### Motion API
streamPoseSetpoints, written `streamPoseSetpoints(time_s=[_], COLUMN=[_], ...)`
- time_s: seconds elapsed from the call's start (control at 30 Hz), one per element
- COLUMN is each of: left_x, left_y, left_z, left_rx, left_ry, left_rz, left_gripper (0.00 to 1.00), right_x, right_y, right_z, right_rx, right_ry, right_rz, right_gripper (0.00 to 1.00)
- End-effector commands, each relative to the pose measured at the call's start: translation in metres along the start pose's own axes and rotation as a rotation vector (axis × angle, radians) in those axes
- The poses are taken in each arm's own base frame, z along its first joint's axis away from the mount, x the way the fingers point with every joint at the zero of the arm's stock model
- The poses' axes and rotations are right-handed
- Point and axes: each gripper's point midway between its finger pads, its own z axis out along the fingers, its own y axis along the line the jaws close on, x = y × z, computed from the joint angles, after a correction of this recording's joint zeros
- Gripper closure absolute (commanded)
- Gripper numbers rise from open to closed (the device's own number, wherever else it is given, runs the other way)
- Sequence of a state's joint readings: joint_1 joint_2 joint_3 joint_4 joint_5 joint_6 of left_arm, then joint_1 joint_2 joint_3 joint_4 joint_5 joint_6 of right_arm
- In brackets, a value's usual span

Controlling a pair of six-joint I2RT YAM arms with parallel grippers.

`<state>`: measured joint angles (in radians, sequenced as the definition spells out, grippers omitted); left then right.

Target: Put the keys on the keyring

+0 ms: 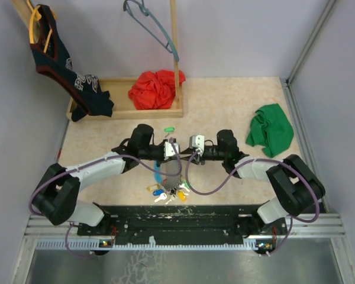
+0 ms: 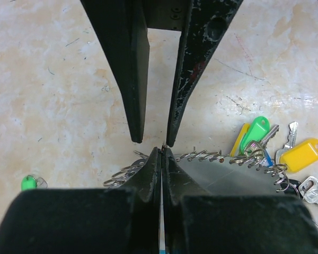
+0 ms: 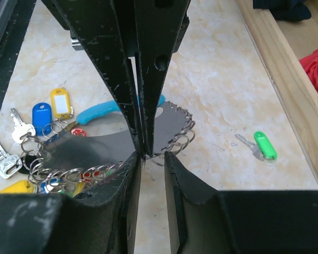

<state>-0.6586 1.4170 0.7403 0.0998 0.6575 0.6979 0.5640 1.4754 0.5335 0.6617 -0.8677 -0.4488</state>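
Observation:
The large grey thing is a flat plate with a light-blue handle beside it, and it lies on the table below my two grippers. Several small split rings [image 3: 180, 137] sit along it, and keys with blue [image 3: 41, 116], yellow [image 3: 60, 101] and green [image 2: 254, 132] tags lie at its front end. My left gripper [image 2: 163, 151] is shut above the plate. My right gripper [image 3: 152, 156] is open, facing it tip to tip, with my left gripper's tips beside its left finger. A loose green-tagged key [image 3: 265, 145] lies apart on the table, also in the top view [image 1: 169, 129].
A wooden tray [image 1: 121, 112] at the back holds a red cloth [image 1: 157, 89] and part of a dark garment [image 1: 71, 77]. A grey-blue hanger [image 1: 154, 26] hangs by a wooden post [image 1: 174, 41]. A green cloth [image 1: 271, 130] lies at the right.

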Motion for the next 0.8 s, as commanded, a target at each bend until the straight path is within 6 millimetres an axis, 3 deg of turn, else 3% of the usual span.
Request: streamPoseSetpoints(time_s=[0.0,0.33,0.63,0.77], left_x=[-0.025,-0.025,-0.028,-0.029], left_y=[0.005,0.006,0.005,0.004], left_z=[-0.005,-0.006,-0.005,-0.006], left_rx=[0.012,0.009,0.013,0.012], left_ry=[-0.063,-0.057,-0.074,-0.081], left_rz=[0.056,0.053,0.053,0.055], left_gripper=[1.00,0.99,0.99,0.99], right_x=[-0.020,-0.007,-0.008,-0.008], right_y=[-0.008,-0.005,-0.003,-0.003], right_z=[0.009,0.009,0.013,0.016], right_rx=[-0.016,-0.026,-0.049,-0.056], right_ry=[-0.051,-0.001,-0.024,-0.031], right_rz=[-0.077,-0.056,-0.040,-0.036], right_gripper=[0.76,0.78,0.78,0.83])
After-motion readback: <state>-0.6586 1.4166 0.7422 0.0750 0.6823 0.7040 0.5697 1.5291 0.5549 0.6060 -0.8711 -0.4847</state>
